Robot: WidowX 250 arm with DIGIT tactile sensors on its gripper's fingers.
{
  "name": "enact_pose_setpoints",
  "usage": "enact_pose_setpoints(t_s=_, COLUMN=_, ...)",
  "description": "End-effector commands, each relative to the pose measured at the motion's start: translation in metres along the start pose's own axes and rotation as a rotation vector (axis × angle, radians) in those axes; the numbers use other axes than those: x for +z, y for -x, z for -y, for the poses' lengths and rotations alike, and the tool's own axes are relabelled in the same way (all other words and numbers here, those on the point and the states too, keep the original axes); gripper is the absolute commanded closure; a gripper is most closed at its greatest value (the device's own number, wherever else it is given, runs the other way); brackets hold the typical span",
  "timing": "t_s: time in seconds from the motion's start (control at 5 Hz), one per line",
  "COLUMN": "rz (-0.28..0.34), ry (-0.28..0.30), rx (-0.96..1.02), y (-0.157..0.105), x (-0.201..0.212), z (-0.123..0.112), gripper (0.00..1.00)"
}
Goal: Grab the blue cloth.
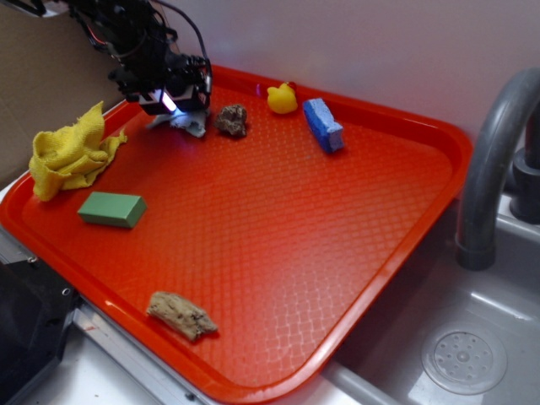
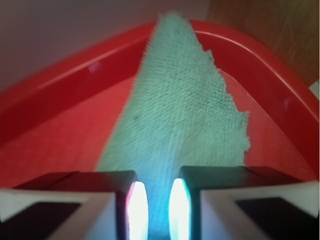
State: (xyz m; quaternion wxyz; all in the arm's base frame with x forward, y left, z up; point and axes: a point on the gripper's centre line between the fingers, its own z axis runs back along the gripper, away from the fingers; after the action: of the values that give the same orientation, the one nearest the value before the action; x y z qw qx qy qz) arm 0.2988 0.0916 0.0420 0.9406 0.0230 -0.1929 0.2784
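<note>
Red plastic tray (image 1: 278, 253) with a textured floor, filling most of the exterior view, beside a grey sink (image 1: 472, 354) and curved faucet (image 1: 494, 160) at right. Blue cloth (image 1: 187, 122), pale blue-grey, at upper left of the frame near the tray's far rim, partly under the gripper (image 1: 173, 105). Seen from the wrist view as a woven, frayed tongue of fabric (image 2: 180, 115) running up toward the tray corner, its near end lying between the fingers (image 2: 137, 207), set narrow on it. Just right of the cloth, a brown rock (image 1: 232, 120); farther right, a yellow duck (image 1: 282, 99) and a blue sponge (image 1: 323, 124). At left, a yellow knitted rag (image 1: 72, 152), and below it a green block (image 1: 112, 209). Near the lower edge, a piece of bark (image 1: 181, 315).
</note>
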Motion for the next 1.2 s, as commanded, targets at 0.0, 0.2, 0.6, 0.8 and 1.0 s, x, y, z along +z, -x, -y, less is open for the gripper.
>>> enact_pose_setpoints(t_s=0.0, rz=-0.019, ry=0.040, rx=0.031, y=-0.036, x=0.034, z=0.004, gripper=0.00)
enact_pose_setpoints(t_s=0.2, rz=-0.019, ry=0.028, rx=0.046, y=-0.040, x=0.023, z=0.000, gripper=0.00)
enact_pose_setpoints(t_s=0.6, rz=-0.012, ry=0.018, rx=0.023, y=-0.039, x=0.009, z=0.004, gripper=0.00)
enact_pose_setpoints(t_s=0.8, rz=0.001, ry=-0.012, rx=0.013, y=-0.041, x=0.001, z=0.004, gripper=0.00)
enact_pose_setpoints(t_s=1.0, rz=0.005, ry=-0.047, rx=0.009, y=-0.041, x=-0.009, z=0.000, gripper=0.00)
